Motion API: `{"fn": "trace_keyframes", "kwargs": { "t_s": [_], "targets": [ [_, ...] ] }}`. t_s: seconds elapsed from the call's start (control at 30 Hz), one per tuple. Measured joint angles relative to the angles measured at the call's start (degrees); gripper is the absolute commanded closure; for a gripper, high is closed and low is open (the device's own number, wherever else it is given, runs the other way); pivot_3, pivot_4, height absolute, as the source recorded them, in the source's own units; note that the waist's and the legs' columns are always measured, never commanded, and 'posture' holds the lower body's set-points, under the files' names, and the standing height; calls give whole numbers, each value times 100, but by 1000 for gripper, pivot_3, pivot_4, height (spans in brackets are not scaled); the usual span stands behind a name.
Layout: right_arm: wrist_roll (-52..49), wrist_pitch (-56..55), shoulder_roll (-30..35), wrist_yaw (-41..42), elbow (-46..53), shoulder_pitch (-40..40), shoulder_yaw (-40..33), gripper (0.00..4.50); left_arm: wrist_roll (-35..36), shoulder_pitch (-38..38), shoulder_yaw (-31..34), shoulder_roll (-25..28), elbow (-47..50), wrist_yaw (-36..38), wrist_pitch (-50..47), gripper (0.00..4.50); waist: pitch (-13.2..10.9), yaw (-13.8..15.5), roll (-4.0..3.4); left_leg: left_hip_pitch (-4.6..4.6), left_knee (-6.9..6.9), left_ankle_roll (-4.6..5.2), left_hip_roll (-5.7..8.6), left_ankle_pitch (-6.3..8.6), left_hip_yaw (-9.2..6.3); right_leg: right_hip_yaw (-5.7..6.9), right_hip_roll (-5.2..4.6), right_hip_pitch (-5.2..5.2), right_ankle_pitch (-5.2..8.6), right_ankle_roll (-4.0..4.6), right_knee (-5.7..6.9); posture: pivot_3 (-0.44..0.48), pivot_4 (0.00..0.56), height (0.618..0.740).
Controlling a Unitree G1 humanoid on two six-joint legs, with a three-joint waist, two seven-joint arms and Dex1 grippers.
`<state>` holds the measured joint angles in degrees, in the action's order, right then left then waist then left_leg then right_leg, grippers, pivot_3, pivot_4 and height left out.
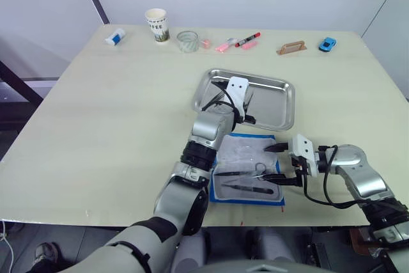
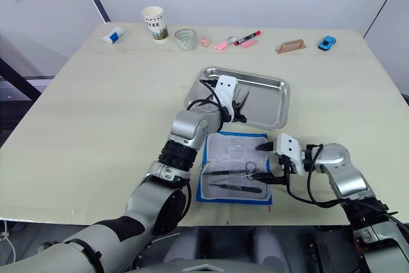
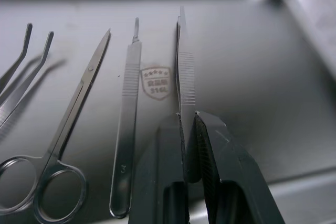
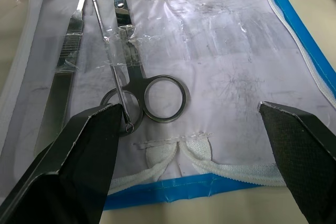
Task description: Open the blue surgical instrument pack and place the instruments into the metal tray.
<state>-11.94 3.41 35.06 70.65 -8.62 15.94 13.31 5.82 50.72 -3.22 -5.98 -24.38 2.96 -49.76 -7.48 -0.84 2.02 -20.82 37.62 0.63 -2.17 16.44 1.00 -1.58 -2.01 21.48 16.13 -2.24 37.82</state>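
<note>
Your left gripper [image 3: 190, 129] is pinching slim, slippery tweezers [image 3: 185, 72] near their closed end over the metal tray [image 1: 281, 103], while your right gripper [image 4: 194, 129] is hovering wide open and empty over the ring-handled scissors [image 4: 137, 80] in the blue surgical instrument pack [image 4: 294, 35].

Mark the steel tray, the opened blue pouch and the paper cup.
steel tray [image 1: 276, 104], left eye view, bare floor near its right end.
blue pouch [image 4: 236, 77], right wrist view, white lining.
paper cup [image 1: 156, 25], left eye view, side wall.

On the surface [image 1: 96, 126], the blue surgical instrument pack [image 1: 248, 171] is laid open just beside the metal tray [image 1: 271, 100], the left claw [image 1: 246, 112] is held over the tray, and the right claw [image 1: 273, 163] is spread wide above the instruments [image 1: 246, 180].
</note>
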Motion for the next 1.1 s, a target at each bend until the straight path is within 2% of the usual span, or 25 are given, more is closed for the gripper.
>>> {"fn": "trace_keyframes", "kwargs": {
  "t_s": [1.1],
  "targets": [
    [0,5,-4,5,-16,19,2,0,-22,125,42,74,-448,26,283,4468,-1,-1,0,0,0,-3,0,-1,-1,1,0,0,0,-1,1,0,150,740]
  ]
}}
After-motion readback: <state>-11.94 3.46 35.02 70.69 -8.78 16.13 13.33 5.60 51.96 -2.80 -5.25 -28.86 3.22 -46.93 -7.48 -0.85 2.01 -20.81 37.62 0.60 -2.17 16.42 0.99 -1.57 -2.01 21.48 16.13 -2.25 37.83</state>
